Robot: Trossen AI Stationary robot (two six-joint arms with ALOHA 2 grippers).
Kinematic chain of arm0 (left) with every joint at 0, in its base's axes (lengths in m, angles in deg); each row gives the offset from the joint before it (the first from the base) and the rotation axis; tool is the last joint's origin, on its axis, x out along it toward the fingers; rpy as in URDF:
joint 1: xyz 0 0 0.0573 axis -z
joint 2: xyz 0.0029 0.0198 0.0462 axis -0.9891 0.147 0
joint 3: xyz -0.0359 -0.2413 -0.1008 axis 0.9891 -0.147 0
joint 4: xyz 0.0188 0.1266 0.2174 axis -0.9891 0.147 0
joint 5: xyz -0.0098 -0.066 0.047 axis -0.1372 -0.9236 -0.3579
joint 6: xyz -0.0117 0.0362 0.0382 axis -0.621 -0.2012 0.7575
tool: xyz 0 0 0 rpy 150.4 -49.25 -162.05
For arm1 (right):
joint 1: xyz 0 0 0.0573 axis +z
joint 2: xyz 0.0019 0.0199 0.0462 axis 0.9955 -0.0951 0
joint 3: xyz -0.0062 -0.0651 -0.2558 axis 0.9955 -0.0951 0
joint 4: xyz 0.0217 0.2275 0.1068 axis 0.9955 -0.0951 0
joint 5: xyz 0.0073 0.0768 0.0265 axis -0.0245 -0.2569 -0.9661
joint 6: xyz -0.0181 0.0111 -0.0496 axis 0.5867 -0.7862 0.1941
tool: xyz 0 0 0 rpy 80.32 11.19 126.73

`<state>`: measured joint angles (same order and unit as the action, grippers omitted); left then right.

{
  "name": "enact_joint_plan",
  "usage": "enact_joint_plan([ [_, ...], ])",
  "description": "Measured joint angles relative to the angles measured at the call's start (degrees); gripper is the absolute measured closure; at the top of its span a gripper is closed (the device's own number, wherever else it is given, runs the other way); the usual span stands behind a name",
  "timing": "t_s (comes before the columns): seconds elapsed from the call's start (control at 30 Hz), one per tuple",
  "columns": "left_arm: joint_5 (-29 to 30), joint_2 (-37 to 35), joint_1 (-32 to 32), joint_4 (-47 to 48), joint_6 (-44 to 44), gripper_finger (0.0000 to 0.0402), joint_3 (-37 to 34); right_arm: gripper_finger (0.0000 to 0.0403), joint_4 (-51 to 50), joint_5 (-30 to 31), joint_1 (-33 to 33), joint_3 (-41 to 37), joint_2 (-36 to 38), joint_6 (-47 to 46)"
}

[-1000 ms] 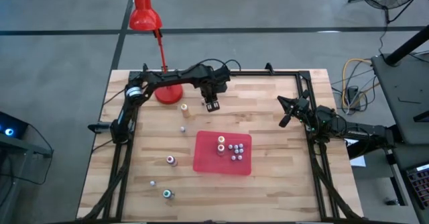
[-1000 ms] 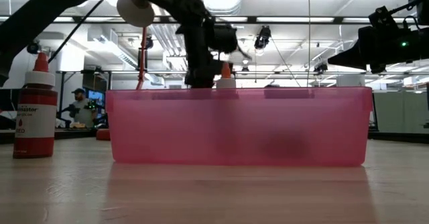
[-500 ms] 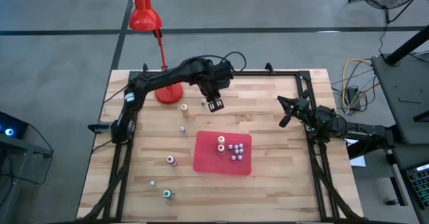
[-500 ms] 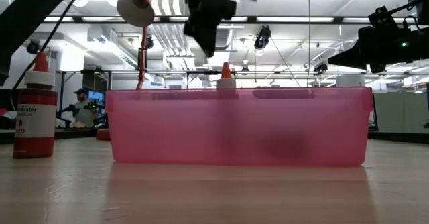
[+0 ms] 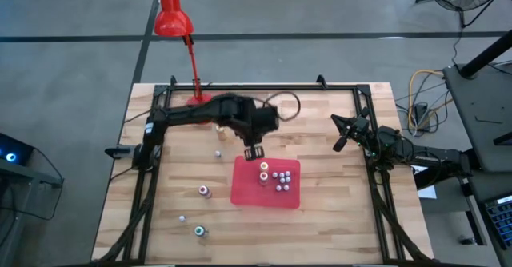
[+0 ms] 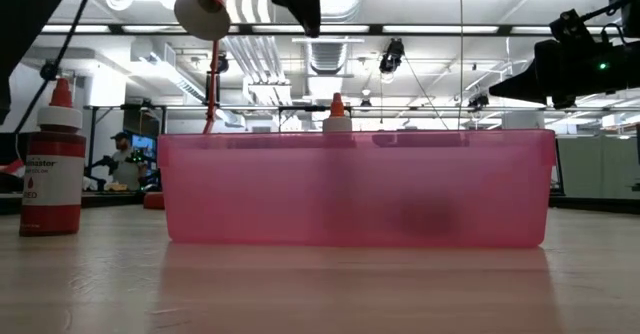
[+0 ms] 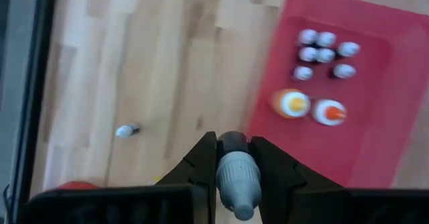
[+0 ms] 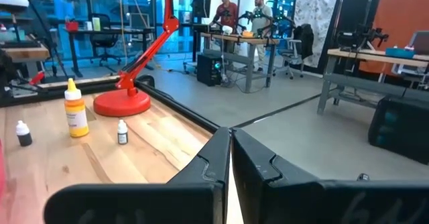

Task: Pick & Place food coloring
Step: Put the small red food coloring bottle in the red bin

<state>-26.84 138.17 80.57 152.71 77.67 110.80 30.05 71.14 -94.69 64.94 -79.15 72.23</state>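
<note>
Left gripper [image 5: 254, 150]: above the table just off the far edge of the red tray [image 5: 244, 189], fingers [image 7: 201, 163] pinching a small grey-capped bottle [image 7: 236, 177] by its sides, cap toward the wrist camera.
Right gripper [image 5: 342, 138]: off by the table's right edge, well apart from the tray, fingers [image 8: 214, 153] pressed together with nothing between them.
Tray contents: cluster of tiny whitish-capped bottles [image 5: 281, 179] touching or nearly touching one another, plus two taller bottles [image 5: 263, 172] with orange tops just beside them; in the left wrist view the same group sits toward one end of the tray [image 7: 395, 123].
Loose bottles on the wood: a tall yellow-orange one [image 5: 221, 129] near the red lamp base [image 5: 200, 99]; a tiny one [image 5: 218, 153] left of the tray; a pink-topped one [image 5: 204, 191] beside the tray's left side; a tiny one [image 5: 182, 217] and a green-topped one [image 5: 200, 231] near the table's front-left.
Low view: translucent pink tray wall [image 6: 350, 189] across the middle, one orange tip [image 6: 337, 114] showing above its rim; tall red bottle [image 6: 50, 164] upright to the left of it, apart.
Table [image 5: 336, 211]: light wooden slats.
</note>
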Motion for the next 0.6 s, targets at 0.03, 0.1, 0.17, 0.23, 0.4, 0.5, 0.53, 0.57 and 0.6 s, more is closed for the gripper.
enact_joint_plan([
  [0.03,0.1,0.0,1.0,-0.1,0.1,0.0356,-0.1,0.0394,0.0,0.0,0.0,0.0,0.0,-0.2],
  [0.1,0.2,0.0,2.9,-0.6,0.7,0.0357,-0.2,0.0394,0.0,0.0,0.0,0.0,0.0,-0.7],
  [0.17,0.5,0.0,4.7,-1.8,1.1,0.0359,-0.3,0.0394,0.0,0.0,0.0,0.0,0.0,-0.5],
  [0.23,0.5,0.0,6.4,-3.6,1.4,0.0359,-0.3,0.0394,0.0,0.0,0.0,0.0,0.0,0.0],
  [0.4,0.4,0.1,9.4,-7.0,1.3,0.036,-0.3,0.0394,0.0,0.0,0.0,0.0,0.0,-0.7],
  [0.5,0.4,0.8,10.0,-8.2,0.6,0.036,-0.3,0.0394,0.0,0.0,0.0,0.0,0.0,0.0],
  [0.53,0.5,1.3,10.2,-8.2,0.2,0.036,-0.3,0.0394,0.0,0.0,0.0,0.0,0.0,0.0],
  [0.57,0.6,1.7,10.5,-8.2,0.0,0.036,-0.3,0.0394,0.0,0.0,0.0,0.0,0.0,-0.1],
  [0.6,0.6,2.3,10.7,-8.2,-0.2,0.036,-0.3,0.0394,0.0,0.0,0.0,0.0,0.0,-0.5],
])
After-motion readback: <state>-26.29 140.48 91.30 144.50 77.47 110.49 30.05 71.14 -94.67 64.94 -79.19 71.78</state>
